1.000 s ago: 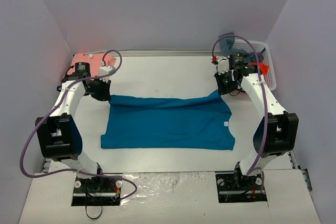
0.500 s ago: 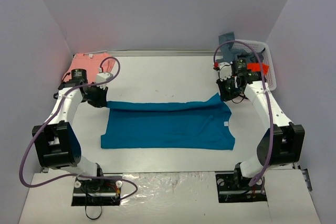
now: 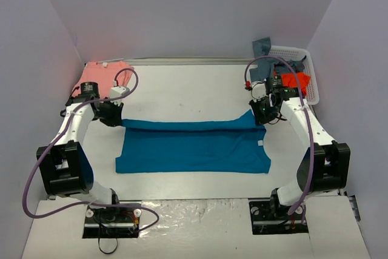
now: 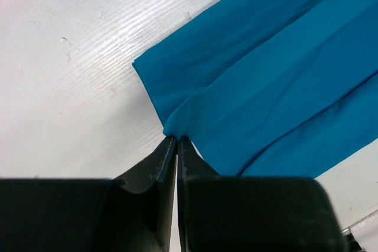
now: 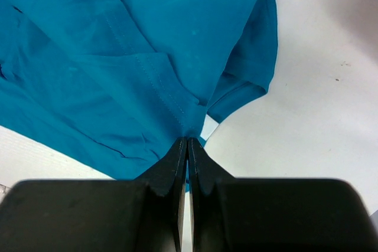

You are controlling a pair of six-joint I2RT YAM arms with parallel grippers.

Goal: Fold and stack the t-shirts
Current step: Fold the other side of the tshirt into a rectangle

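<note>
A teal-blue t-shirt (image 3: pixel 194 147) lies spread across the middle of the table, its far edge lifted into a fold. My left gripper (image 3: pixel 119 119) is shut on the far-left corner of the teal-blue t-shirt (image 4: pixel 254 75), pinched at the fingertips. At the far right, my right gripper (image 3: pixel 257 116) is shut on the cloth beside a sleeve of the teal-blue t-shirt (image 5: pixel 118 69). A salmon-pink t-shirt (image 3: pixel 103 74) lies at the far-left corner. Bright orange (image 3: pixel 297 80) and grey-blue (image 3: pixel 262 48) t-shirts sit in the basket.
A white lattice basket (image 3: pixel 306 68) stands at the far right against the wall. Purple cables loop from both arms. Grey walls close in the table on three sides. White tabletop (image 4: pixel 71 75) shows beside the shirt's left edge.
Both grippers have moved toward the near side, carrying the shirt's far edge over the body, so the fold has grown. The left arm has shifted only slightly left.
</note>
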